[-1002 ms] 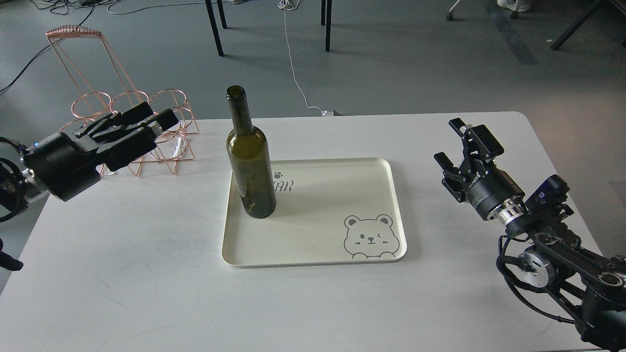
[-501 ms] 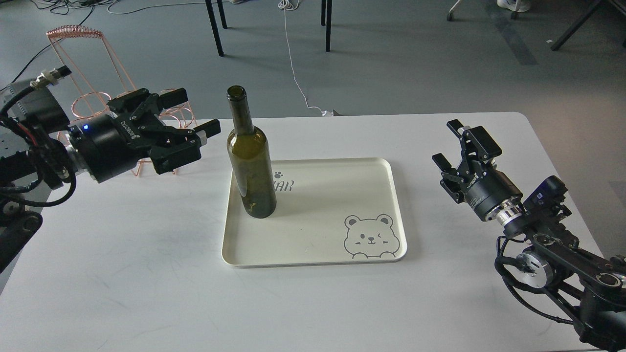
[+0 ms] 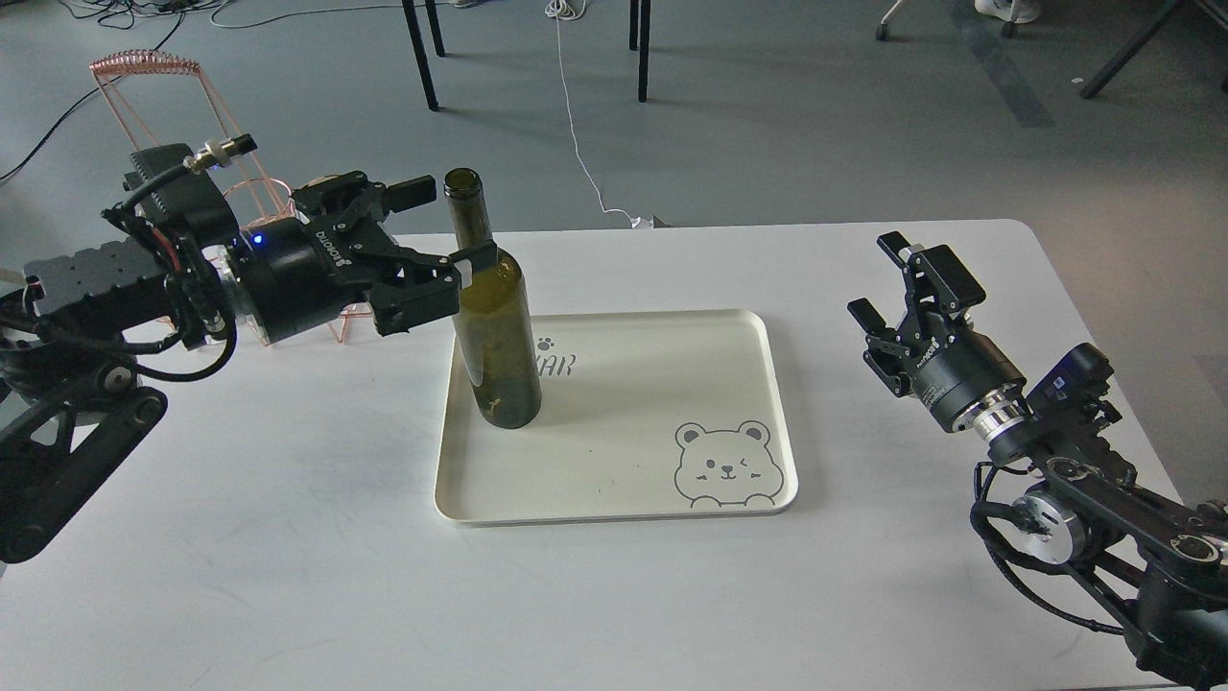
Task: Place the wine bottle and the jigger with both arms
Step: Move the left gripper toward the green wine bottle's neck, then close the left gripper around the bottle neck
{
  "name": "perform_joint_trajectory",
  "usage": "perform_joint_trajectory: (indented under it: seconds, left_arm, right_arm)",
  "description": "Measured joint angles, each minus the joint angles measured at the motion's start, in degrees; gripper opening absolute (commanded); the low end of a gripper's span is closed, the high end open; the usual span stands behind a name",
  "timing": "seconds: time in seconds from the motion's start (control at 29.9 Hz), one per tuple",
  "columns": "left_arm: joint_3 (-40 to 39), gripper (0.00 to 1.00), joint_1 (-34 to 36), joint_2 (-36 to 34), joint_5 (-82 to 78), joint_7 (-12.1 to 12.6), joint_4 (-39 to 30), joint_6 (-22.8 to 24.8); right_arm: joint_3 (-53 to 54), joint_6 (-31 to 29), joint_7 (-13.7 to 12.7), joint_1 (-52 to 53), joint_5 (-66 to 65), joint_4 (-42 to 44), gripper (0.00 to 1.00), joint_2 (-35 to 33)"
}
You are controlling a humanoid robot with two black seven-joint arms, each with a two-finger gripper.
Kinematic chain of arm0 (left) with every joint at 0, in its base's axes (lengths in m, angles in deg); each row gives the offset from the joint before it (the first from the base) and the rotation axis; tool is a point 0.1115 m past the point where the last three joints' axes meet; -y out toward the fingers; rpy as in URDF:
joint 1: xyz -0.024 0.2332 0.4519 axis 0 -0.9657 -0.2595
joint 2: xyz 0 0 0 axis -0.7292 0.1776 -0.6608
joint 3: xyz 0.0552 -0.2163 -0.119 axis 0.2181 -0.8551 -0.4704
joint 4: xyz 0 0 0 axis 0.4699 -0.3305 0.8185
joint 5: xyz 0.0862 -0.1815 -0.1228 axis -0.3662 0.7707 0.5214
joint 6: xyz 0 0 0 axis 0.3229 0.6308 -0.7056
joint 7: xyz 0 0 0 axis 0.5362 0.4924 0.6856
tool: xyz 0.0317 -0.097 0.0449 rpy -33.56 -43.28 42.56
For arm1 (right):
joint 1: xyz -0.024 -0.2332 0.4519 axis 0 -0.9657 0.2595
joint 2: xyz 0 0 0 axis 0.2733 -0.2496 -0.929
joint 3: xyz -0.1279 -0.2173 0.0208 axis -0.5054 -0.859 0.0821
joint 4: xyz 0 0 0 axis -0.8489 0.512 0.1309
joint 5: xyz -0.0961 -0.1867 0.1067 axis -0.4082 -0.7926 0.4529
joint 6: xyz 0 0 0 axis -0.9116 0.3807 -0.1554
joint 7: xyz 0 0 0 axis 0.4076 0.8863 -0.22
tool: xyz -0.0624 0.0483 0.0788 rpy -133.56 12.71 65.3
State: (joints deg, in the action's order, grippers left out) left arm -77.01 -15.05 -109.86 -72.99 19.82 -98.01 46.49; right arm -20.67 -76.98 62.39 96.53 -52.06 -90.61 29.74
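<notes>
Reaching for the wine bottle (image 3: 494, 317) looks to be the step in hand. The bottle stands upright on the left part of the cream tray (image 3: 748, 403), which lies in the middle of the white bench (image 3: 288, 537). The left tool (image 3: 436, 223) comes in level from the left at the height of the bottle's shoulder, its two fingers spread wide; one fingertip sits just beside the neck near the rim, the other against the shoulder on the near side. It is released and grips nothing yet. Whether the near finger touches the glass I cannot tell.

The next move, by my judgement, calls for sliding the spread fingers a little further so the neck lies between them, then closing squarely; an off-centre push on so tall a thing could tip it.

The right tool (image 3: 897, 288) hovers above the right side of the bench, well apart from the tray, fingers parted and empty.

By count: one bottle, one tray, two arms, one copper wire rack (image 3: 173, 125) behind the left arm. No jigger shows anywhere in view.
</notes>
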Motion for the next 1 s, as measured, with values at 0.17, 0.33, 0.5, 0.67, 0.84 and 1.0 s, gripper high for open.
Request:
perform_joint_trajectory:
  seconds: [0.17, 0.33, 0.5, 0.67, 0.84, 1.0]
  left_arm:
    - [0.3, 0.98, 1.02, 2.08, -0.75, 0.0, 2.43, -0.2]
    - [0.36, 0.96, 1.7, 4.26, -1.36, 0.0, 4.33, -0.37]
    - [1.64, 0.84, 1.99, 4.71, -1.37, 0.0, 4.58, -1.23]
    - [1.88, 0.52, 2.34, 4.62, -1.38, 0.0, 4.58, -1.45]
    - [1.9, 0.3, 2.5, 4.61, -1.38, 0.0, 4.57, -1.59]
    - [1.9, 0.18, 2.84, 4.57, -1.37, 0.0, 4.49, -1.64]
  right_arm:
    - [0.06, 0.0, 0.0, -0.07, 0.0, -0.01, 0.98, -0.04]
    - [0.06, 0.0, 0.0, -0.23, 0.0, 0.05, 0.98, -0.03]
    - [0.26, 0.05, 0.0, -0.32, 0.0, 0.04, 0.98, -0.01]
    - [0.36, 0.08, 0.0, -0.63, 0.0, -0.01, 0.98, 0.0]
    - [0.39, 0.17, 0.0, -0.85, 0.0, -0.03, 0.98, 0.0]
    - [0.4, 0.17, 0.0, -0.86, 0.0, -0.03, 0.98, 0.0]
